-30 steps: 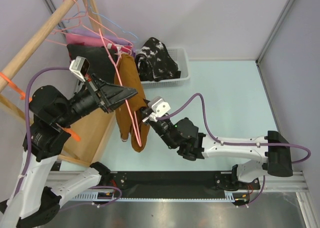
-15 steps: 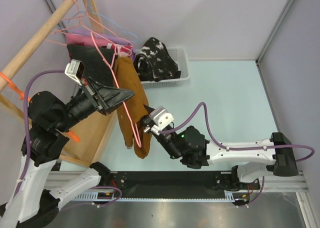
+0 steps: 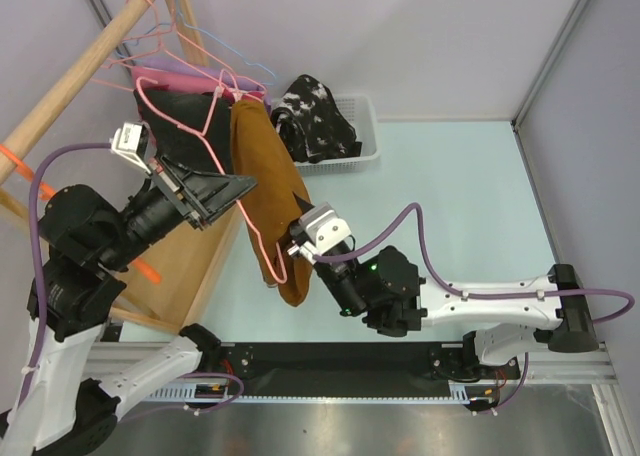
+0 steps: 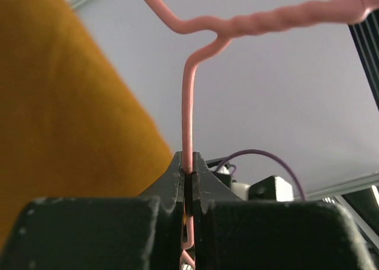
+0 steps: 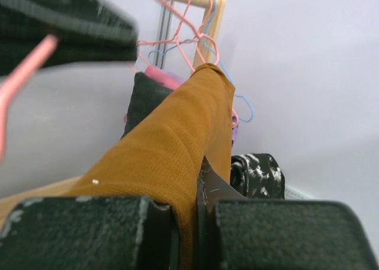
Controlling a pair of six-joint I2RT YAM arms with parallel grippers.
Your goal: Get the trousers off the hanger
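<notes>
The rust-brown trousers (image 3: 268,186) hang draped over a pink wire hanger (image 3: 250,238) in front of the wooden rack. My left gripper (image 3: 238,188) is shut on the hanger's wire (image 4: 188,110), with the brown cloth (image 4: 53,116) to its right. My right gripper (image 3: 297,238) is shut on the lower edge of the brown trousers (image 5: 172,145), which stretch up from its fingers to the rack. The black trousers with white print (image 3: 312,119) lie in the white basket (image 3: 365,141); they also show in the right wrist view (image 5: 260,169).
A wooden clothes rail (image 3: 75,71) crosses the upper left with several pink and blue wire hangers (image 3: 185,46). Dark and pink garments (image 3: 185,101) hang behind the brown pair. Grey walls close the cell at the back and right.
My left gripper has drawn the hanger back to the left. My right gripper has moved up and toward me with the trousers' edge, and the brown cloth has spread wider across the hanger.
</notes>
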